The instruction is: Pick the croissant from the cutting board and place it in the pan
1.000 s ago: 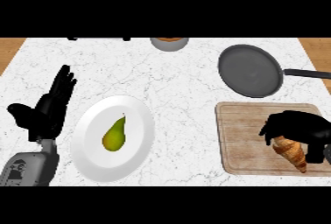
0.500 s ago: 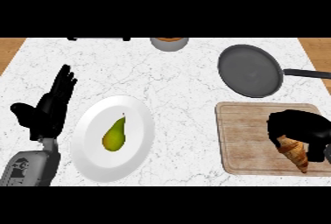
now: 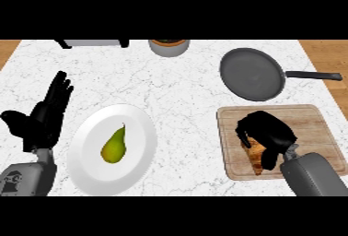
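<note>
- The right hand (image 3: 267, 133) lies over the wooden cutting board (image 3: 309, 124), which sits on the right side of the white marbled surface (image 3: 176, 87)
- Its black fingers are curled down over the croissant (image 3: 256, 156), closed round it; most of the pastry is hidden beneath the palm
- Only a brown, crusty end of the croissant shows, poking out toward the lower left of the hand, near the board's front edge
- The croissant is held in the right hand, over the board's left half, and the grey right forearm comes in from the lower right corner across the board's near edge
- The dark pan (image 3: 252, 73) stands on the surface beyond the board, close to its far edge but apart from it, with its black handle pointing right; nothing lies inside it
- The left hand (image 3: 42, 117) rests near the left edge of the surface, fingers straight and spread, pointing away from the robot, thumb out to the left; it holds nothing
- Just to the right of that hand is a white plate (image 3: 136, 133) with a green-yellow pear (image 3: 114, 145) on it, stem end pointing away
- At the far edge, a round brown-topped pot (image 3: 168, 46) stands in the middle, and a pale appliance (image 3: 93, 43) with dark feet shows left of it, both cut off by the top of the view
</note>
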Controlling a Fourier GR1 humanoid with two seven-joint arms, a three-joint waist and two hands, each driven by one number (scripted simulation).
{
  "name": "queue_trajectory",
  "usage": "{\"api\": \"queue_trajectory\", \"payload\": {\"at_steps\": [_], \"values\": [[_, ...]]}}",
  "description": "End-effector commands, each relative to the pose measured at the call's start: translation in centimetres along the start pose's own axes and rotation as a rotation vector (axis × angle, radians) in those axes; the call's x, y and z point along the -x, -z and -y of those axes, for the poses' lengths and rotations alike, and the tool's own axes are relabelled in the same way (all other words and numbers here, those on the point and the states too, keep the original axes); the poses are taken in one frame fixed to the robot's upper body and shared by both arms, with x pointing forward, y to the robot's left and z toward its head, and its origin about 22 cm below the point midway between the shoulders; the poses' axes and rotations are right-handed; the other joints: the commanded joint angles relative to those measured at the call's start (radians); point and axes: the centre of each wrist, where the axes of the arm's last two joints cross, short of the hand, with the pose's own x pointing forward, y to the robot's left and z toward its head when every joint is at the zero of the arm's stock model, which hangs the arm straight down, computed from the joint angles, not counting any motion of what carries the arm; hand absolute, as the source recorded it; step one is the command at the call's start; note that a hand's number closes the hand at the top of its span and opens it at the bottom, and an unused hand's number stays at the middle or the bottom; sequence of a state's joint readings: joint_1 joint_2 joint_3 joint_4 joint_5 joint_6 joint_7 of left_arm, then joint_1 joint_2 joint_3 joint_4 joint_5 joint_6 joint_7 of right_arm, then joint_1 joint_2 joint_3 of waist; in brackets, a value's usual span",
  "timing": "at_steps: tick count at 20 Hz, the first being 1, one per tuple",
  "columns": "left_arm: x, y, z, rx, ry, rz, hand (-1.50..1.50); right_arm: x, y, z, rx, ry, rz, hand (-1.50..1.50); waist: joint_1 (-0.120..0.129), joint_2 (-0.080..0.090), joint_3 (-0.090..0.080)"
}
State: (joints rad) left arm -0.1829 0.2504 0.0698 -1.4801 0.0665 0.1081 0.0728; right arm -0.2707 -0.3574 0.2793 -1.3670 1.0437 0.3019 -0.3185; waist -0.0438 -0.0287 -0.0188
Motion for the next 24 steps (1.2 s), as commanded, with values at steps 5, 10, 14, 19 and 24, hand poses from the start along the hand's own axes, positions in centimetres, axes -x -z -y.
{"api": "queue_trajectory", "payload": {"at_steps": [5, 10, 14, 19, 24], "values": [[0.7, -0.3, 0.9, -0.008, -0.011, 0.016, 0.00, -12.6, 1.9, 4.2, 0.468, 0.175, -0.136, 1.50, 0.012, 0.016, 0.016], [-0.6, 0.4, 1.0, 0.046, -0.006, 0.014, 0.00, -12.9, -0.5, 8.5, 0.594, 0.209, -0.258, 1.50, 0.035, 0.026, 0.018], [-0.3, 1.4, 1.6, 0.024, 0.008, 0.019, 0.00, -12.5, 0.2, 10.9, 0.684, 0.402, -0.250, 1.50, 0.043, 0.030, 0.019], [-0.3, -0.2, 0.5, 0.041, -0.013, 0.025, 0.00, -5.4, 0.6, 12.5, 0.761, 0.537, -0.312, 1.50, 0.055, 0.032, 0.019], [-0.8, 0.1, 2.1, 0.054, -0.020, 0.026, 0.00, 1.5, 2.4, 12.7, 0.783, 0.408, -0.406, 1.50, 0.063, 0.035, 0.019]]}}
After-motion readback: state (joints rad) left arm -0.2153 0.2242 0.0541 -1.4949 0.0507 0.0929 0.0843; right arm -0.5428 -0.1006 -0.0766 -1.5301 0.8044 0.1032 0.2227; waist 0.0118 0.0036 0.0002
